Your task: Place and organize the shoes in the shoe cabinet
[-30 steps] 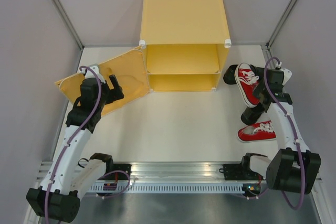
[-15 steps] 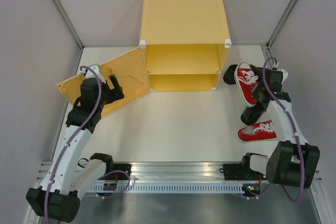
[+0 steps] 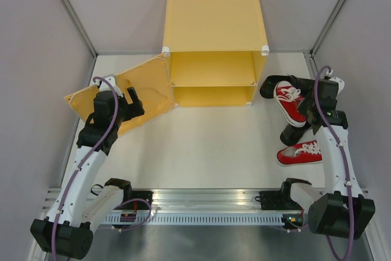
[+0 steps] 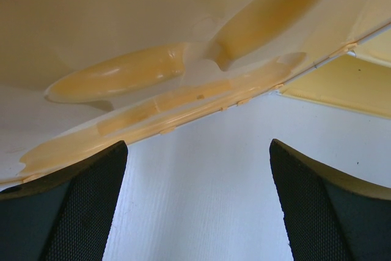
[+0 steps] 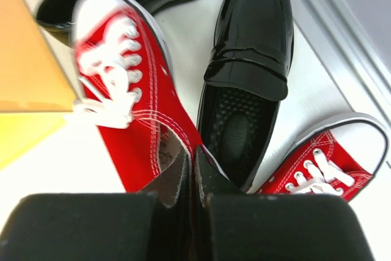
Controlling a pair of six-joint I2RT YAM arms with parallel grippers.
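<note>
The yellow-orange shoe cabinet (image 3: 214, 29) stands at the back with its door (image 3: 131, 93) swung open to the left; both shelves show no shoes. All four shoes lie to the right of it. My right gripper (image 3: 308, 110) is shut on the collar edge of one red sneaker (image 3: 289, 102), one finger inside it (image 5: 131, 120). The other red sneaker (image 3: 299, 153) lies nearer. Two black dress shoes (image 3: 269, 87) (image 3: 292, 132) lie beside and under them. My left gripper (image 3: 133, 99) is open and empty by the door's lower edge (image 4: 153, 41).
The right rail of the table (image 3: 310, 59) runs just to the right of the shoes, and the grey side wall (image 3: 366, 59) is close. In the right wrist view a black shoe (image 5: 250, 47) lies below the held sneaker. White tabletop (image 3: 208, 145) lies in front of the cabinet.
My right wrist has shifted right and the held red sneaker has slid and turned slightly with it. The left arm has not moved.
</note>
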